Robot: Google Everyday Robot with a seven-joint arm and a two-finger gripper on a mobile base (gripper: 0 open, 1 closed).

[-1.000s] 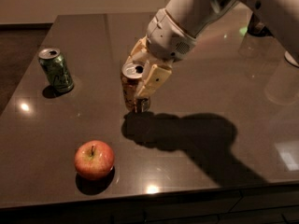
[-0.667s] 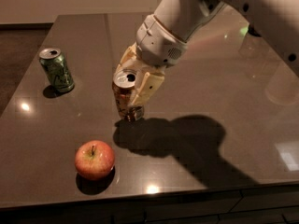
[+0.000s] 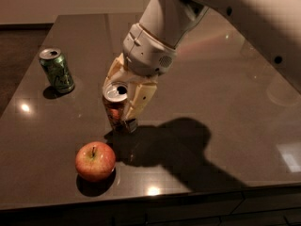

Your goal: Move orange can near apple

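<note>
- The orange can [image 3: 115,108] was seen as a small drink can with a bronze-orange body, a silver top and a dark pull-tab opening, held nearly upright.
- It was between the opening jaws of the gripper [image 3: 123,109], over the middle of the dark table [image 3: 235,126], near the apple [image 3: 95,161] but apart from it.
- A green can [image 3: 56,70] was set well apart at the back left.
- The orange can's right side was hidden by a pale jaw; whether its base touched the table could not be told.
- The arm [image 3: 164,27] was cut off at the upper right.
</note>
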